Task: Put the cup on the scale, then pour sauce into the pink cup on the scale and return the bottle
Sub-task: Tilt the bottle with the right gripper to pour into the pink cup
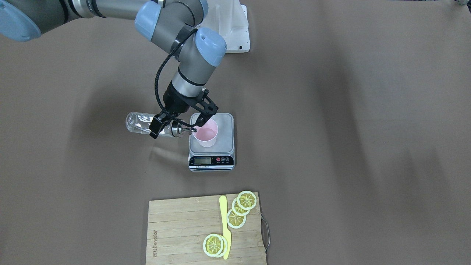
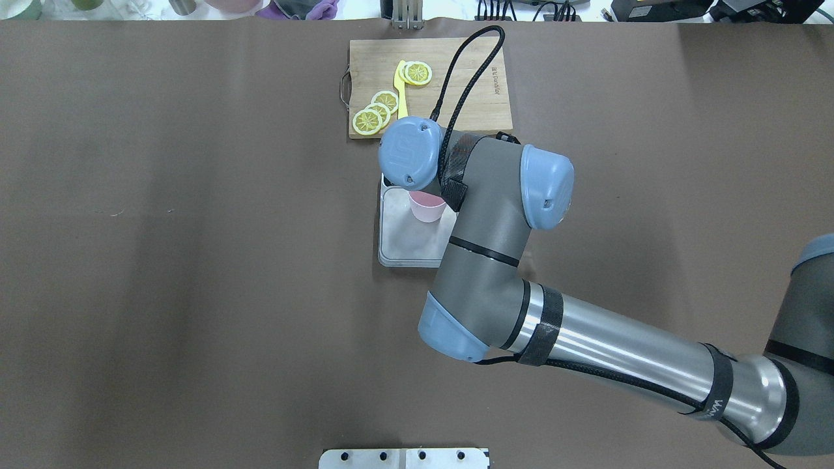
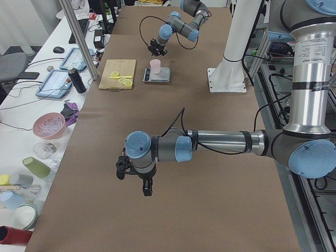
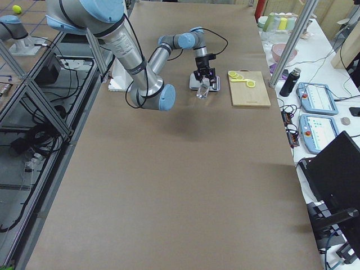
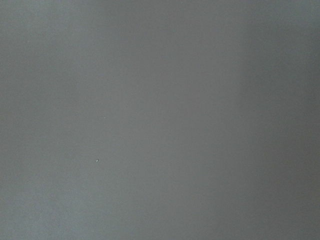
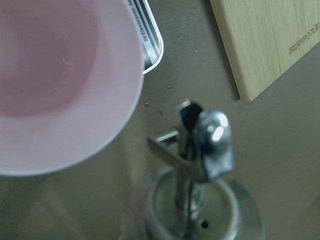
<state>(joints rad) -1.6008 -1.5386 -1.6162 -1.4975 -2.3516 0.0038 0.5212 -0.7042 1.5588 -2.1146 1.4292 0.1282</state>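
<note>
1. Glass shows first at the left of the front-facing view: the bottle (image 1: 139, 123), clear and tipped almost level above the brown table (image 1: 349, 147).
2. Next we meet the right gripper (image 1: 162, 127), its black fingers clamped tight across the bottle near the neck.
3. From there the silver spout (image 1: 186, 129) points rightward, its tip at the rim of the cup (image 1: 206, 134) on the bottle side. In the right wrist view we see it just beside that rim.
4. The cup stands upright on the scale (image 1: 225, 127), toward the bottle side of the grey platform. Whether it holds any liquid we cannot tell.
5. The scale's black display strip faces the cutting board (image 1: 184, 221), which lies well apart from it.
6. On the board's right half we see a yellow knife (image 1: 224, 224) and lemon slices (image 1: 246, 200) on either side of the blade.
7. In the overhead view the right arm (image 2: 485, 247) stands in the way. It covers the bottle, the gripper and one edge of the scale, and the cup peeks out.
8. Farthest over, the left gripper (image 3: 134, 178) hangs above the table well apart from the scale. We see it only in the side view and cannot tell how far open it is.
</note>
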